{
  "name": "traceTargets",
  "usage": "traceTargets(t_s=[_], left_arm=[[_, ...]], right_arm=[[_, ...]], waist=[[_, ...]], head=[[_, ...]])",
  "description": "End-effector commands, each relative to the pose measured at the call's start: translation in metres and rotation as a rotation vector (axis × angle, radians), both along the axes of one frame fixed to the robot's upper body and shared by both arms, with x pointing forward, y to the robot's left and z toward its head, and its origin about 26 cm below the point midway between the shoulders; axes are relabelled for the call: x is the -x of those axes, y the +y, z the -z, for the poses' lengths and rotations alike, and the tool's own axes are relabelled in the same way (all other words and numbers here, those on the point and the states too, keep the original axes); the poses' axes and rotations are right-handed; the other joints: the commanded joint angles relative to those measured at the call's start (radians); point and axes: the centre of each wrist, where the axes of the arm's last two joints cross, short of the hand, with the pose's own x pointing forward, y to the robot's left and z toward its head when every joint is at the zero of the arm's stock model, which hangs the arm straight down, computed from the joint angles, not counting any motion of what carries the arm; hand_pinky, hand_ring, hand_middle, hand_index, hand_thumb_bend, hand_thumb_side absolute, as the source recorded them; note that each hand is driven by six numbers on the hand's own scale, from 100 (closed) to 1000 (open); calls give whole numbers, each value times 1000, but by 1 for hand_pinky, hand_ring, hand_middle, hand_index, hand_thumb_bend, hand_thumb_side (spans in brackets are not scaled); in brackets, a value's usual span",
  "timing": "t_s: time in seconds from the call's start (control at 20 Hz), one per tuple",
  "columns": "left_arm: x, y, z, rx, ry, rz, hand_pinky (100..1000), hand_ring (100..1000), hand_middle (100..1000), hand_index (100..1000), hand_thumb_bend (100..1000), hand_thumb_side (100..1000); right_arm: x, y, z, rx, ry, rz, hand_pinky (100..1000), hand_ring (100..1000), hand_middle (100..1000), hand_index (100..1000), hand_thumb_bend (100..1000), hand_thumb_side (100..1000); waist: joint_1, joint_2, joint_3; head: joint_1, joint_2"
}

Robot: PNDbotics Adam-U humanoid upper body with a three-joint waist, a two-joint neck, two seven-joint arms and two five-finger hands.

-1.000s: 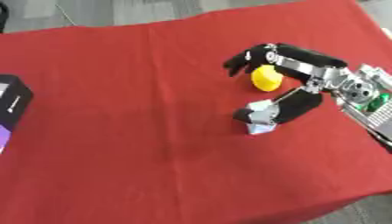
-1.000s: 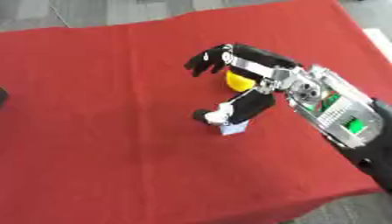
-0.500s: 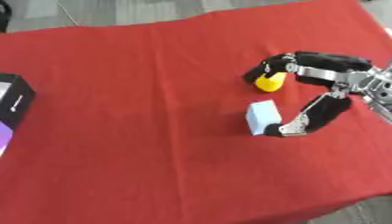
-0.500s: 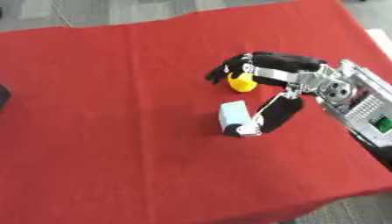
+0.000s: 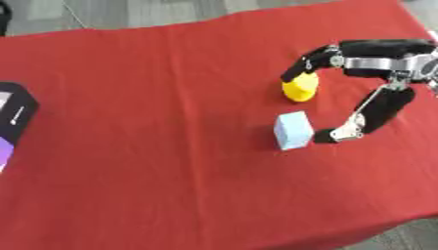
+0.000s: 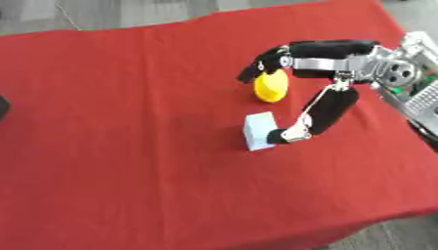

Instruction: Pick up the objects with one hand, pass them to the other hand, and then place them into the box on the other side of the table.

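Left eye view: bench under red cloth (image 5: 154, 97), grey floor beyond its far edge; dark box (image 5: 12, 114) at left edge; pale blue block (image 5: 293, 130) right of centre, yellow object (image 5: 299, 88) beyond it.

Right eye view: right hand (image 6: 329, 61) spread, fingers (image 6: 261, 66) arched over the yellow object, thumb tip just beside the block, gripping nothing.

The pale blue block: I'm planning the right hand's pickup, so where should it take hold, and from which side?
Grip the pale blue block across its two long side faces, coming from above and from its right. It lies flat on the red cloth with clear space all round, and the right hand is open just beside it, thumb tip near its right face. The yellow object sits clear behind.
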Motion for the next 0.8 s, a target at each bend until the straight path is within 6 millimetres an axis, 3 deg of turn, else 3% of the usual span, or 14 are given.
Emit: traceTargets(t_s=[0.05,0.3,0.8], left_arm=[[2,7,-13,-34,-17,-9,813,801,784,751,155,761],[1,7,-12,-35,-5,2,814,802,783,751,153,764],[0,6,-12,-36,7,10,813,801,778,748,158,762]], right_arm=[[3,0,-13,74,-4,-3,894,910,839,911,501,297],[3,2,-18,130,74,-14,898,918,841,914,471,321],[4,-2,-35,56,72,31,867,876,798,896,482,307]], waist=[[-4,-25,0],[-1,-26,0],[0,-21,4]], head=[[-3,4],[-3,7],[0,7]])
